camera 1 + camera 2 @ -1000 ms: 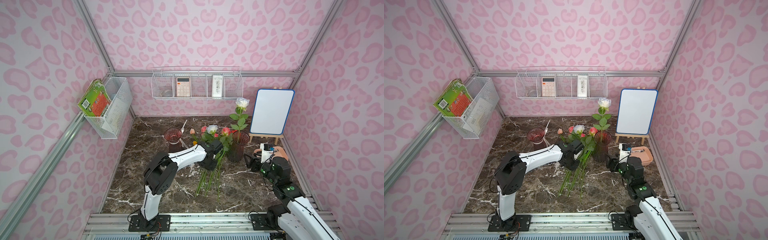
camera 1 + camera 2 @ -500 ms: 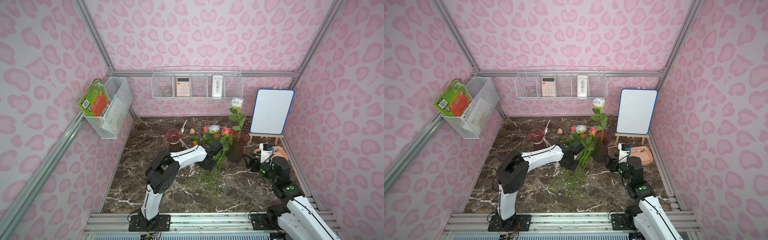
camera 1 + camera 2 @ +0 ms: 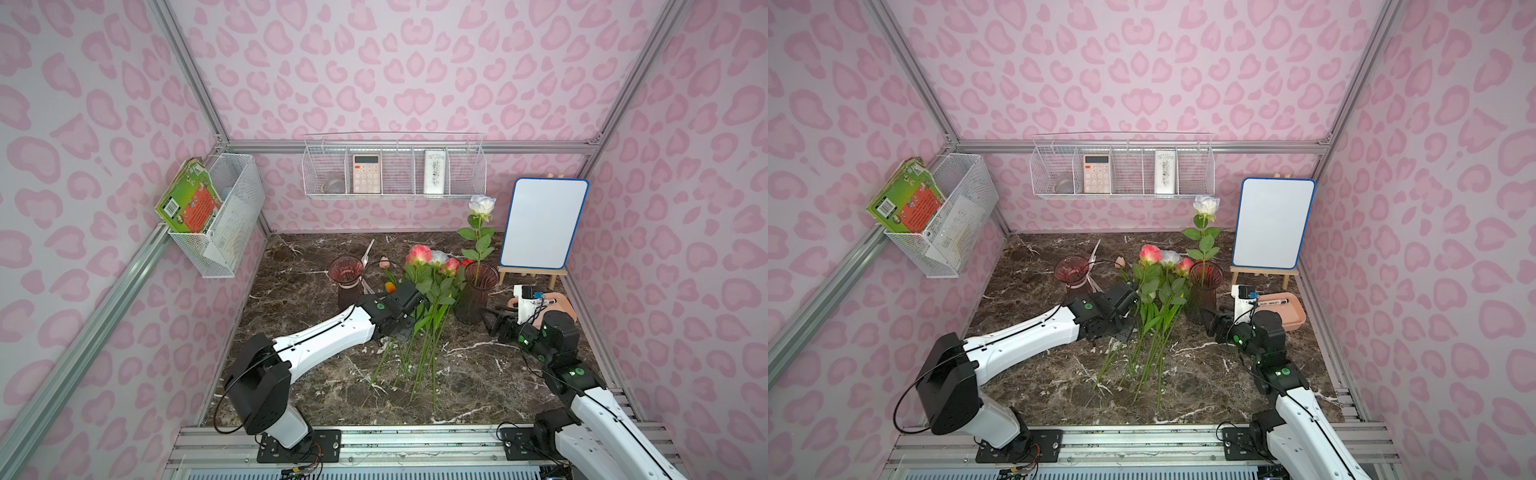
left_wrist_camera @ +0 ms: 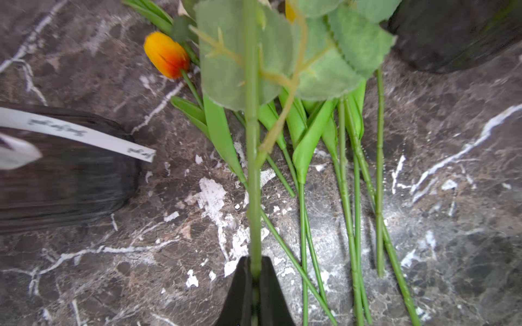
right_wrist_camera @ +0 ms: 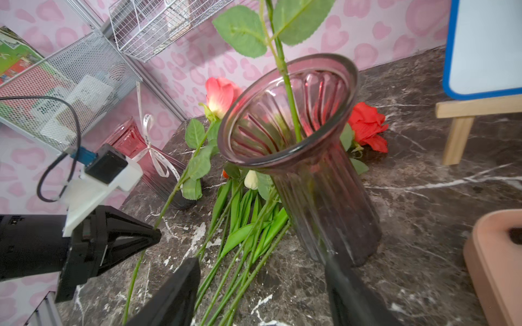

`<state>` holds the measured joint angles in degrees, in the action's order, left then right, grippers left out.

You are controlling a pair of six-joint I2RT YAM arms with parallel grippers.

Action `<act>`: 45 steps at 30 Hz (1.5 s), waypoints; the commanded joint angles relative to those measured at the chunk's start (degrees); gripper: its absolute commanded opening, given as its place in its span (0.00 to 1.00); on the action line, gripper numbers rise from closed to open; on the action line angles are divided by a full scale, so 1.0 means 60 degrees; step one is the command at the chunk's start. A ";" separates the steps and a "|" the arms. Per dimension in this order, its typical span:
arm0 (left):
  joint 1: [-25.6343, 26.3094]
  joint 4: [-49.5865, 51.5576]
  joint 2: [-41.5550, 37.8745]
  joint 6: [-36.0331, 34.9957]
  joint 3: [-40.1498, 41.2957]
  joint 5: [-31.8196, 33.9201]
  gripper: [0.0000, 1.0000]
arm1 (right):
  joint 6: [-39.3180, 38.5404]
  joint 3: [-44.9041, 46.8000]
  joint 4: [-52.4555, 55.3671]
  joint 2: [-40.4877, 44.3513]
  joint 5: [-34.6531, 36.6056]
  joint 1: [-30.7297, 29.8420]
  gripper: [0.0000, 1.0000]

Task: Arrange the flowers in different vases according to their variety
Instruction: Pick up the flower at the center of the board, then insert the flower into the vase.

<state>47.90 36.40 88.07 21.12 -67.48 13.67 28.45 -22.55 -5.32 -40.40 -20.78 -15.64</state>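
Left wrist view: the left gripper (image 4: 255, 272) is clamped on the green stem of a pink rose (image 5: 220, 94), with its fingers pressed together on either side. The rose is raised at a tilt over the marble table (image 3: 291, 299), and its head is near the plain vase (image 3: 473, 297). 1 white rose (image 3: 482, 204) stands upright in that vase. The ribboned vase (image 3: 345, 276) stands apart, beyond the left gripper. An orange tulip (image 4: 166, 55) and several slim-leaved stems lie flat on the table between the 2 vases. A red rose (image 5: 367, 125) lies behind the plain vase. The right gripper (image 5: 260, 293) is raised well above the table beside the plain vase with its jaws wide apart; contact with the glass cannot be determined
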 commanded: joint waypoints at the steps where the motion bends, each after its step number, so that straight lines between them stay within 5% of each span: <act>1: -0.0003 -0.0403 -0.0729 0.0205 0.0203 0.0065 0.00 | 0.0249 0.0034 -0.0555 -0.0077 -0.0665 -0.0003 0.72; 8: -0.0006 -0.1344 -0.1788 -0.0007 0.0528 -0.0747 0.00 | 0.0430 0.0238 -0.1314 -0.0056 -0.1531 -0.0051 0.72; 20: 0.0089 -0.4770 -0.1953 -0.0300 0.0882 -0.4889 0.00 | 0.1137 -0.0990 -0.3779 -0.1943 -0.2986 -0.1820 0.64; 28: 0.0295 -0.5511 -0.2135 -0.0455 0.1218 -0.5740 0.00 | 0.1888 -0.1681 -0.5058 -0.3183 -0.3062 -0.2246 0.54; 31: 0.0324 -0.5547 -0.2162 -0.0463 0.1334 -0.5776 0.00 | 0.2159 -0.1825 -0.5496 -0.3476 -0.3320 -0.2263 0.43; 38: 0.0343 -0.5263 -0.2228 -0.0452 0.1293 -0.5242 0.00 | 0.2304 -0.1904 -0.5894 -0.3621 -0.3610 -0.2272 0.00; 43: 0.0337 -0.4928 -0.2590 -0.0416 0.1484 -0.4293 0.71 | 0.1120 -0.2510 -0.4022 -0.2995 -0.2188 -0.2129 0.00; 45: 0.0337 -0.4813 -0.2878 -0.0326 0.1783 -0.3739 0.90 | 0.0572 -0.2919 -0.3167 -0.2759 -0.1493 -0.1920 0.00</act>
<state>50.00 5.80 72.62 18.96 -58.30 -14.24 38.06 -37.15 -31.59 -58.61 -37.23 -28.29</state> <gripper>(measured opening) 0.741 0.078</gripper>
